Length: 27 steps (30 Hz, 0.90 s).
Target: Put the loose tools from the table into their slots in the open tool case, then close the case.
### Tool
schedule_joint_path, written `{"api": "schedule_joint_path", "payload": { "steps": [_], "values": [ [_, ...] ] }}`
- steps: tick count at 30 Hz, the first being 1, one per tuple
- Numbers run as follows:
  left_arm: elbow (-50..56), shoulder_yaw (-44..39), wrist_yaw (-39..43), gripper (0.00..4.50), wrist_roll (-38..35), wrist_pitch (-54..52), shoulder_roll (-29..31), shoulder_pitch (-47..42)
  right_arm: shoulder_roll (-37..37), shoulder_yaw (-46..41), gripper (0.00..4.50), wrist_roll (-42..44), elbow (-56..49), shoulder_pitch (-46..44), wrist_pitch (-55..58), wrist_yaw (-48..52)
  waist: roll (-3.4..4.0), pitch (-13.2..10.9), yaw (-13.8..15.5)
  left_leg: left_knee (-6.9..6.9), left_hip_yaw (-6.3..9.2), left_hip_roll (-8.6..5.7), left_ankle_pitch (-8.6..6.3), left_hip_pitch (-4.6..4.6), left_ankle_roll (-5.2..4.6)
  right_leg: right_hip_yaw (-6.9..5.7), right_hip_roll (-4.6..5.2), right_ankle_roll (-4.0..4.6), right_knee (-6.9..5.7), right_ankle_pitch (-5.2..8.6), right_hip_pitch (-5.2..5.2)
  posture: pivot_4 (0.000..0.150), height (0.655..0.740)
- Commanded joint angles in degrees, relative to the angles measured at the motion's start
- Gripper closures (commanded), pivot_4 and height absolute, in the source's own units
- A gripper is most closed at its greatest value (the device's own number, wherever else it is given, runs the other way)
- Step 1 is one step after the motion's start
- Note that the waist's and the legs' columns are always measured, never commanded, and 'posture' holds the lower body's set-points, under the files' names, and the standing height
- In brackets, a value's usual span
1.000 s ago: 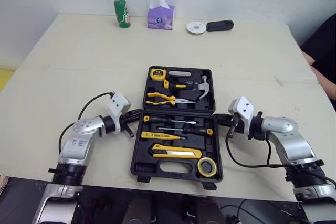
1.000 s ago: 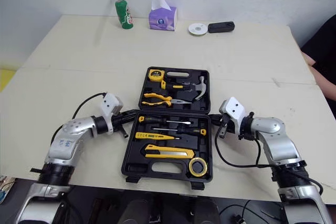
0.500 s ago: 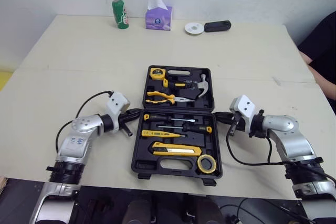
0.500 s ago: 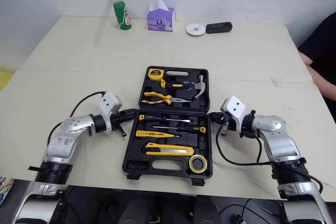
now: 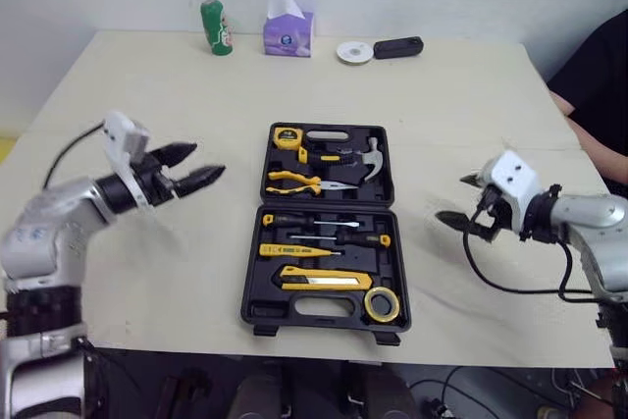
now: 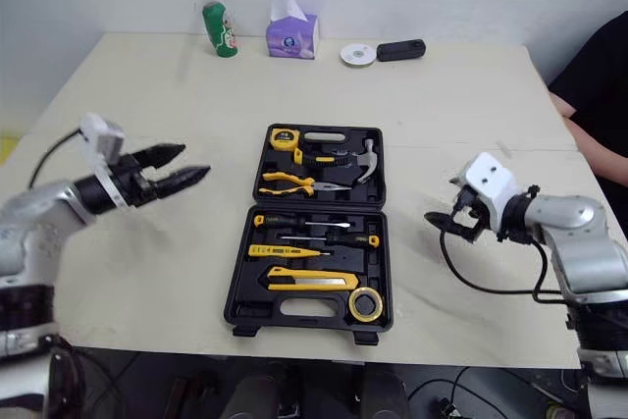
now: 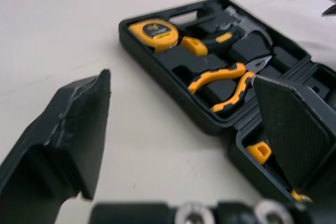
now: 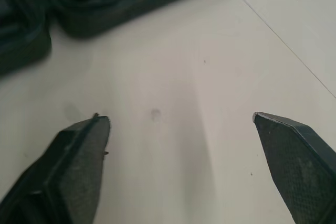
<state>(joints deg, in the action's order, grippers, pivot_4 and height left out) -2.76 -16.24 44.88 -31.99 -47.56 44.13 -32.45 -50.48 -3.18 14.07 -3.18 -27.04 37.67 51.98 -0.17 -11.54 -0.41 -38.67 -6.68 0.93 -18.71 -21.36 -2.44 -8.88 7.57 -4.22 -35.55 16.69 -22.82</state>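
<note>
The black tool case [image 5: 251, 311] lies open at the table's centre. Its far half holds a yellow tape measure [image 5: 287, 136], a hammer [image 5: 368, 156] and yellow-handled pliers [image 5: 299, 181]. In the near half lie screwdrivers [image 5: 329, 238], a yellow utility knife [image 5: 327, 279] and a roll of tape [image 5: 384, 305]. My left gripper [image 5: 201, 164] hovers open and empty, well left of the case and pointing at it. Right of the case, my right gripper [image 5: 453, 199] stands open and empty just above the table. The pliers [image 7: 226, 80] and tape measure [image 7: 152, 29] also show in the left wrist view.
Along the table's far edge stand a green can [image 5: 216, 26], a purple tissue box [image 5: 287, 31], a white disc [image 5: 353, 51] and a black device [image 5: 397, 47]. A person's dark sleeve [image 5: 599, 66] reaches in at the far right.
Both grippers were shut against the case's sides and have opened wide. The left arm swung up and out to the left, while the right drew away to the right.
</note>
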Motion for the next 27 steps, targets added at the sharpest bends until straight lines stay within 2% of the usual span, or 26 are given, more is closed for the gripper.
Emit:
{"api": "schedule_joint_path", "payload": {
  "steps": [1,4,7,10,13,16,21,27],
  "values": [
    [1.00,2.16,-2.24,0.05,-1.78,-8.27,0.39,-3.51,-1.43,0.41,0.00,1.77,-2.21,-5.97,17.87,-3.43,0.00,0.00,0.21,0.03,0.01,-0.01,0.00,0.01,0.00,-0.01,0.00,0.00,0.00,0.00,0.00,0.150,0.7400],
    [-3.25,4.07,-6.52,0.05,-0.79,-14.93,-1.63,-11.12,2.85,0.91,0.00,6.87,0.72,-17.08,37.11,-4.93,-0.07,-0.04,0.35,-0.12,0.05,-0.02,0.02,-0.20,-0.04,-0.05,0.02,0.00,0.01,0.00,-0.09,0.150,0.7400],
    [-6.89,8.16,-9.07,0.05,1.76,-20.97,-1.58,-16.11,6.14,2.18,0.00,7.37,4.85,-23.98,47.75,-7.71,-0.07,-0.04,0.30,-0.27,0.07,-0.03,0.04,-0.35,-0.07,-0.07,0.01,0.00,-0.09,0.00,-0.22,0.150,0.7400],
    [-10.03,12.24,-9.52,0.05,3.96,-22.55,-2.17,-20.66,9.67,2.91,0.00,6.21,10.82,-29.43,49.95,-11.23,-0.08,-0.03,0.27,-0.22,0.05,-0.08,0.04,-0.49,-0.08,-0.09,-0.02,0.00,-0.09,0.00,-0.41,0.150,0.7400],
    [-13.03,14.71,-9.38,0.05,6.03,-21.40,-3.25,-22.97,11.48,3.70,0.00,5.48,14.91,-32.22,48.67,-13.39,-0.08,-0.03,0.25,-0.35,-0.05,-0.18,0.13,-1.09,-0.18,-0.07,-0.07,-0.05,-0.23,-0.02,-0.99,0.150,0.7400],
    [-14.76,18.97,-7.70,0.05,7.96,-21.05,-3.51,-24.22,12.87,5.30,0.00,4.99,17.82,-34.07,47.44,-14.85,-0.08,-0.03,0.19,-0.33,-0.09,-0.20,0.14,-1.10,-0.18,-0.07,-0.18,-0.05,-0.27,-0.02,-1.03,0.150,0.7400],
    [-19.02,20.87,-6.47,0.05,8.71,-22.31,-6.09,-27.13,13.99,8.04,0.00,5.36,19.41,-34.87,46.28,-15.09,-0.08,-0.03,0.16,-0.37,-0.12,-0.20,0.19,-1.09,-0.17,-0.05,-0.18,-0.05,-0.31,-0.02,-1.02,0.150,0.7400],
    [-20.23,24.55,-4.91,0.05,10.70,-22.23,-6.72,-27.83,15.86,7.43,0.00,5.73,19.26,-34.25,45.82,-16.36,-0.08,-0.03,-0.10,-0.36,-0.14,-0.18,0.23,-1.09,-0.12,-0.02,-0.18,-0.05,-0.35,-0.02,-1.06,0.150,0.7400]
  ]
}}
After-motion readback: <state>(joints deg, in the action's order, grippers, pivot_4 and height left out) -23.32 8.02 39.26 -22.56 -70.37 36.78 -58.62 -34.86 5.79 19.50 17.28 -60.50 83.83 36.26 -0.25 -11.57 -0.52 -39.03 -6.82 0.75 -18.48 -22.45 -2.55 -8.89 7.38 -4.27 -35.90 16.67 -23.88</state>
